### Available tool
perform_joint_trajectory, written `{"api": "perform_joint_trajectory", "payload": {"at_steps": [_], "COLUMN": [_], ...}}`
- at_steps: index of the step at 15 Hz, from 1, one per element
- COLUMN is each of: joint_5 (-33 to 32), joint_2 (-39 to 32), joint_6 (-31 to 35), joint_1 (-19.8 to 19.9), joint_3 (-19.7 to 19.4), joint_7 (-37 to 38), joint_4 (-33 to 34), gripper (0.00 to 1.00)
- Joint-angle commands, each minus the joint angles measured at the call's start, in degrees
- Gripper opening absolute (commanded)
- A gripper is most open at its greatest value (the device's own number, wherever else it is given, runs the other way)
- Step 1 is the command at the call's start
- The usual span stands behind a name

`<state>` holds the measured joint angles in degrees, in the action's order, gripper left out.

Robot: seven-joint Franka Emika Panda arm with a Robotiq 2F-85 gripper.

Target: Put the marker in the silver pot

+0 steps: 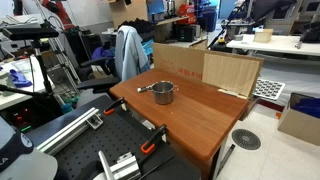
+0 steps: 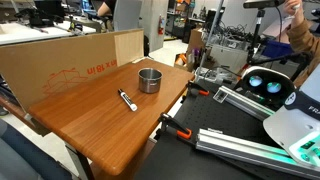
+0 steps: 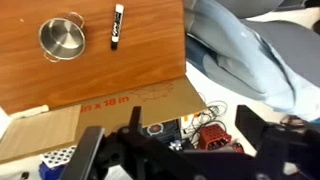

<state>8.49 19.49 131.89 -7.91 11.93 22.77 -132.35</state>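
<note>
1. Opening stage: the reach for the marker has not begun. The marker lies flat on the table, out in the open.
2. In the wrist view the marker is just right of the pot, close but clearly apart. In an exterior view it sits on the near side of the pot. The other angle shows no gap between the marker and the pot.
3. The pot stands upright with its mouth open, and nothing can be seen inside it.
4. The gripper shows only in the wrist view. Its fingers are spread wide with nothing between them. It looks down from high up and well away from both things, past the table's edge and over the cardboard.
5. The next move, as I judge it, is to travel in over the table, centre above the marker and turn the wrist so the jaws cross its slim body.
6. After that comes a straight drop, a pinch near the marker's middle, a lift, and a short carry left in the wrist view to the pot.
</note>
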Motion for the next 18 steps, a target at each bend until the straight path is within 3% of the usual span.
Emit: {"api": "perform_joint_trajectory", "payload": {"at_steps": [1, 5, 10, 18], "joint_5": [0.11, -0.78, -4.92, -13.21], "joint_2": [0.02, -4.02, -15.09, -33.37], "joint_6": [-0.11, 0.31, 2.7, 9.93], "joint_1": [0.27, 1.03, 1.32, -1.36], "joint_3": [0.24, 0.27, 0.76, -4.75], "joint_7": [-0.09, 0.89, 5.24, 11.15], "joint_4": [0.17, 0.68, 2.85, 8.21], "gripper": [1.0, 1.0, 1.0, 1.0]}}
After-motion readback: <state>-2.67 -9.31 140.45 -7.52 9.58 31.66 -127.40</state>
